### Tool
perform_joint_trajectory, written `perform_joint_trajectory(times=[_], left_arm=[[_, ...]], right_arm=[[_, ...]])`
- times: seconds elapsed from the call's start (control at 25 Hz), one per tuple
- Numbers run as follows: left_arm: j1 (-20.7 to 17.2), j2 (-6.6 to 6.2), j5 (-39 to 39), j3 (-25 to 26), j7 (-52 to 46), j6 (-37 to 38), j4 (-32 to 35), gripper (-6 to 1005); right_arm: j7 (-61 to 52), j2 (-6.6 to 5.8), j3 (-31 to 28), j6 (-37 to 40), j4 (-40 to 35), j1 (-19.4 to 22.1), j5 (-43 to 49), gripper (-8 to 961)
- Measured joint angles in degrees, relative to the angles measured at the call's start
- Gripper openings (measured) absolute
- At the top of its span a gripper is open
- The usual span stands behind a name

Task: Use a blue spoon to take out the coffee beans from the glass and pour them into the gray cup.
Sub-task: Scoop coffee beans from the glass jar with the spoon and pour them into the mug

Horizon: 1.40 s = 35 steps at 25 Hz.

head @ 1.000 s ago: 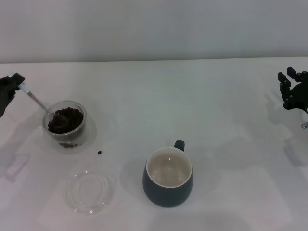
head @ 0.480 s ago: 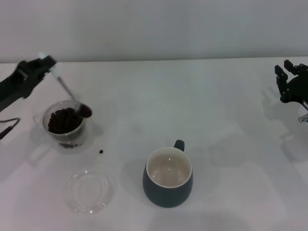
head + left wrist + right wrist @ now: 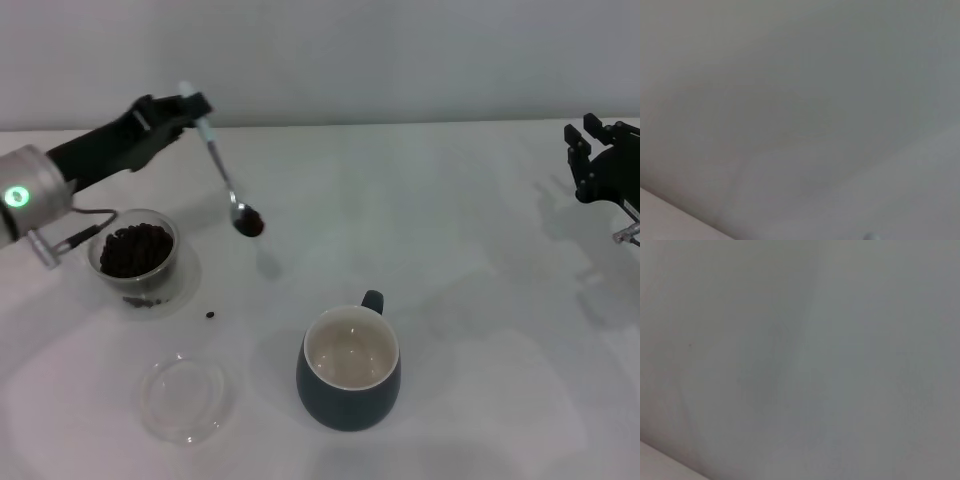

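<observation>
While the left gripper (image 3: 185, 110) pinches the blue spoon (image 3: 222, 170) by its handle tip, bowl hanging low to keep coffee beans (image 3: 251, 226) aboard, load sits at 11 o'clock from gray cup (image 3: 349, 370), right of the glass (image 3: 134, 257). Right gripper (image 3: 598, 165) parked, fingers apart, empty.

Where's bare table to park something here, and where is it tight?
Free: the white table between the dark slate-gray mug and the idle right gripper. Crowded: near left, where the clear glass of coffee beans, a stray bean and a flat clear saucer cluster.
</observation>
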State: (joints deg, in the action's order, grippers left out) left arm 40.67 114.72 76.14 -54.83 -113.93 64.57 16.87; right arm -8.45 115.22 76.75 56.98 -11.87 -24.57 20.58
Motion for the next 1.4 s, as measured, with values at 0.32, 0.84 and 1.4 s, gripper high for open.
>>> perform_joint_trajectory(times=[0.32,0.84,1.4], left_arm=[[3.73,1.29,5.03,-0.44,-2.78,0.18,0.21,124],[6.02,3.39,5.39,-4.65,-5.38,1.68,0.62,124],[7.35,3.98,5.82,-10.46,-5.61,1.43,1.08,123]], right_arm=[[-0.36,0.0,-0.03,0.45,-0.8,-0.24,-0.83,288],[-0.38,0.0,-0.13,0.6,-1.44,-0.11,-1.13,290],[-0.65,0.07,-0.02,0.68,-1.05,0.51,-1.07,293]])
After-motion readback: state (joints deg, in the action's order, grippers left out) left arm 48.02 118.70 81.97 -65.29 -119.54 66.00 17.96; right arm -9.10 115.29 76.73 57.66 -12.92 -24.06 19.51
